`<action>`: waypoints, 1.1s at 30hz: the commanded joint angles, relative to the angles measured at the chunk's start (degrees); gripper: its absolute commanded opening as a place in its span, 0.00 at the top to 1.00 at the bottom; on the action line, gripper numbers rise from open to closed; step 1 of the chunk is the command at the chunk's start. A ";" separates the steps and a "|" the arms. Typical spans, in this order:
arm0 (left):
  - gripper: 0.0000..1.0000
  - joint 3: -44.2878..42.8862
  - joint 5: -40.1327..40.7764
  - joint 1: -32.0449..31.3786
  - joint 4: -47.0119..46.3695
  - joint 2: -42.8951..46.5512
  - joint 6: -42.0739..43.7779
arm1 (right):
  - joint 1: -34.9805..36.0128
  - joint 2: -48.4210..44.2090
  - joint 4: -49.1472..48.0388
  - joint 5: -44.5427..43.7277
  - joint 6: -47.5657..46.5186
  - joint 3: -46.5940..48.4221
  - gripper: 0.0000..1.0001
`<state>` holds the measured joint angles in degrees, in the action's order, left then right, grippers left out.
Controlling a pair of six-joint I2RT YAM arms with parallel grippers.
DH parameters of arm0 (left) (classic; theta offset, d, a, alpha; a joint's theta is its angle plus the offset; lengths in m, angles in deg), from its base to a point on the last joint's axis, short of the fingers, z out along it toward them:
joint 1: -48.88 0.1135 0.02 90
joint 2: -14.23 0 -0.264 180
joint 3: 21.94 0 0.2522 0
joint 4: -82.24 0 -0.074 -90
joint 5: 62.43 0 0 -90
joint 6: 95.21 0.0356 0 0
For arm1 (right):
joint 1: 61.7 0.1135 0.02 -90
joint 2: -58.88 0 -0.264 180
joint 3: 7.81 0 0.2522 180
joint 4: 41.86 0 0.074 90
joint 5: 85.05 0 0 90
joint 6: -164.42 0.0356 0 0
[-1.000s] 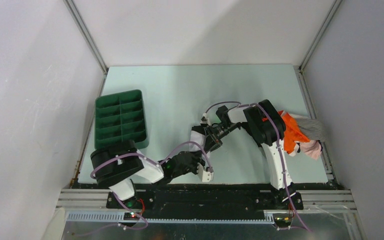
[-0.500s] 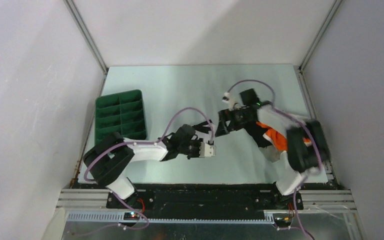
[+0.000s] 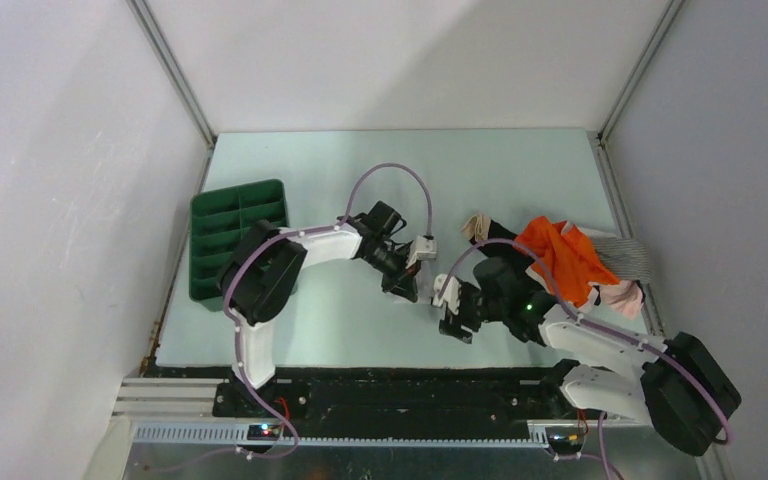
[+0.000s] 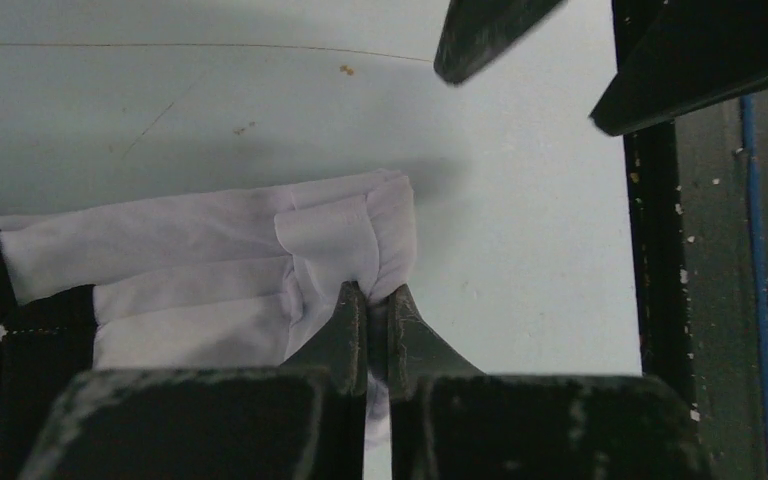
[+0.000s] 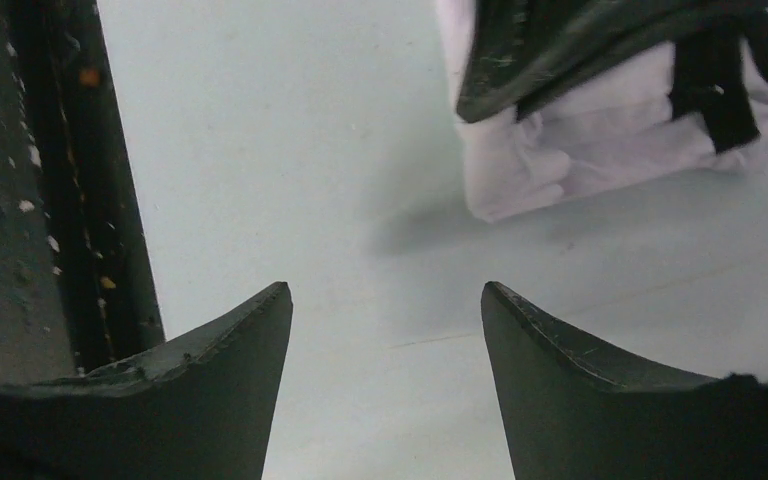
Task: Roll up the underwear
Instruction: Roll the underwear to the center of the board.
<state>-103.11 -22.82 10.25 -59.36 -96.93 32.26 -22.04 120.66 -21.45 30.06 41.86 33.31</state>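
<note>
The underwear, white with a black band, lies bunched on the table toward its near edge, about midway across. The left gripper is pinched closed on a fold at the cloth's end. The black rail along the table's front runs near that end, with a strip of bare surface between cloth and rail. The right gripper hovers facing the cloth with jaws spread wide and nothing between them, its fingers over bare table and close to the same rail (from above, the two grippers sit nearly tip to tip, and the garment is mostly hidden under them). Beyond the grippers the table lies open up to the far wall. The green tray sits at the left edge, well apart from the cloth. To the right, a heap with an orange garment and a grey striped cloth lies beside the right arm's forearm, against the right edge.
</note>
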 commanded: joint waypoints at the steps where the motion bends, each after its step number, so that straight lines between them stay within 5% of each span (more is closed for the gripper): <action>1: 1.00 1.01 -4.08 -0.22 13.60 -4.67 -1.46 | 3.92 3.18 -12.64 -6.07 -9.55 -0.52 0.27; 9: 1.00 -0.08 -6.79 1.92 13.71 -6.10 -3.30 | 6.45 10.86 -24.25 -9.33 -10.92 0.05 0.25; 20: 1.00 -1.28 -8.31 4.00 12.33 -7.38 -5.81 | 7.44 20.01 -22.92 -1.21 -12.69 4.80 0.28; 24: 1.00 -1.19 -8.93 4.83 11.39 -7.33 -7.08 | 7.85 23.03 -20.76 -0.74 -11.66 6.22 0.42; 29: 0.98 -0.56 -8.67 6.23 8.53 -6.91 -11.84 | 7.85 24.78 -17.48 1.07 -7.53 7.09 0.78; 33: 0.77 3.12 -5.88 10.05 -2.63 -2.72 -26.54 | 6.89 26.14 -13.62 3.58 -0.87 8.03 0.98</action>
<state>-104.25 -35.37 16.30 -54.90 -102.28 20.66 -14.89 144.86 -39.87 28.13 34.06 39.56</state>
